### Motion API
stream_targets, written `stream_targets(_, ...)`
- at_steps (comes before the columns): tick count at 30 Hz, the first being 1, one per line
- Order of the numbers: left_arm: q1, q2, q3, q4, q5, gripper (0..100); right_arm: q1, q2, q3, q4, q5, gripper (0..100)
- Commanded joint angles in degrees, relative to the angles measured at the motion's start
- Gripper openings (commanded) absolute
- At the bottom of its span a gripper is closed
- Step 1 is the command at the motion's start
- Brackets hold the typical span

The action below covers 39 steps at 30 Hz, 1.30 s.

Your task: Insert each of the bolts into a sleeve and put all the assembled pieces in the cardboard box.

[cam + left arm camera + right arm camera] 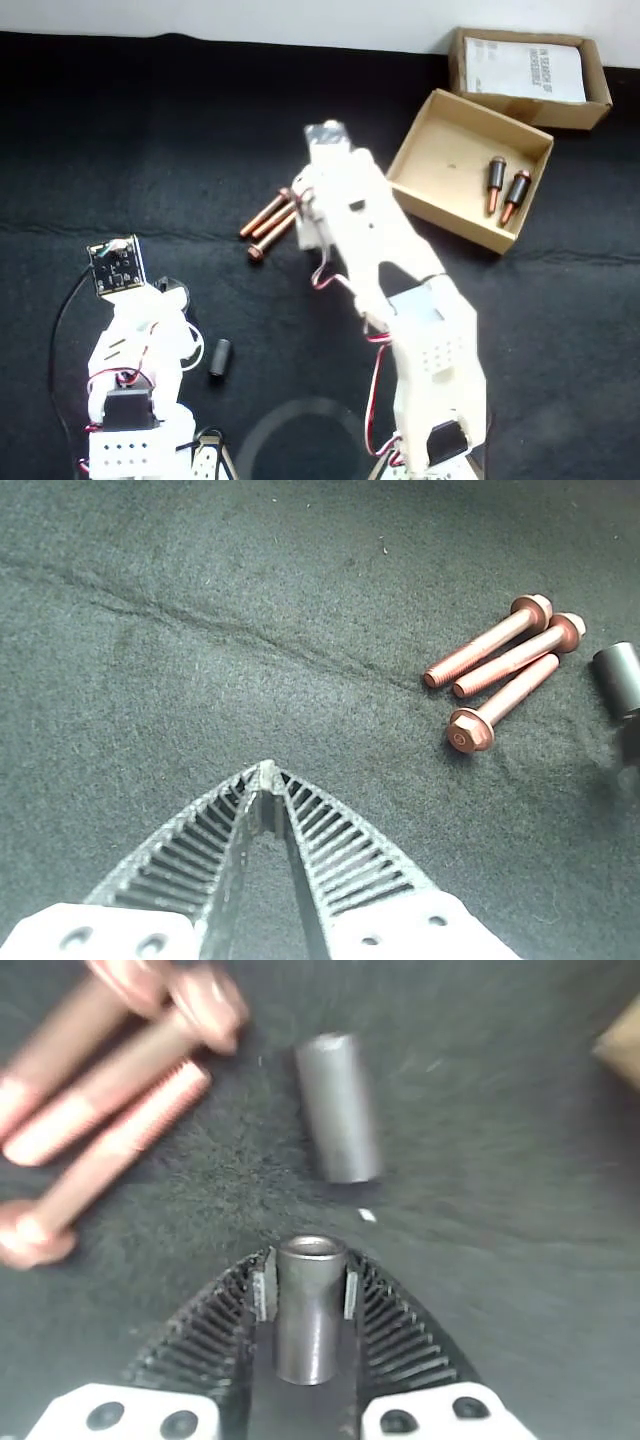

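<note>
Sleeve [306, 1330] is clamped in the right gripper [308, 1265], open end pointing away from the wrist, just beside the three loose bolts [265, 222] on the table [120, 130]. A second sleeve [340, 1105] is seen lying near the bolts, and a third sleeve [219, 357] near the left arm's base. Left gripper [266, 776] is closed on nothing, fingertips touching, over bare cloth and apart from the bolts. Two assembled pieces [496, 172] are already lying in the cardboard box [445, 160]. Step in hand is judged to be bolt-into-sleeve for a third piece, so the task is reckoned under halfway. For the next move, the left gripper must be opened, a bolt picked, and its threaded end lined up with the held sleeve's bore. Misalignment is the likely risk.
</note>
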Motion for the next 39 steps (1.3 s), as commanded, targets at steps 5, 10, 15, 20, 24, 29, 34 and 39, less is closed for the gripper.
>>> stream_targets(5,-0.66,-0.57,1.01,0.00,-0.18,1,4.53,-14.20,-15.16,14.46,5.01,0.7)
stream_targets(10,-0.31,-0.57,1.01,0.00,-0.09,1,9.01,-20.62,-15.60,21.76,8.18,0.7)
stream_targets(15,2.95,-0.57,1.01,0.09,0.00,1,17.80,-33.36,-5.41,21.67,8.53,0.7)
stream_targets(20,3.65,-0.57,1.01,1.32,0.18,1,22.20,-51.03,12.00,21.67,10.55,0.7)
stream_targets(24,3.65,-0.57,1.01,1.32,0.18,1,22.64,-67.38,27.38,21.67,16.09,0.7)
stream_targets(29,4.88,-0.57,1.01,7.47,0.00,1,22.73,-87.78,42.86,21.49,19.16,0.7)
stream_targets(34,8.40,-0.57,1.01,10.29,0.18,1,29.41,-101.85,54.99,20.35,24.26,0.7)
stream_targets(39,9.27,-0.66,1.01,8.88,0.18,1,41.01,-110.02,66.59,15.08,32.97,0.7)
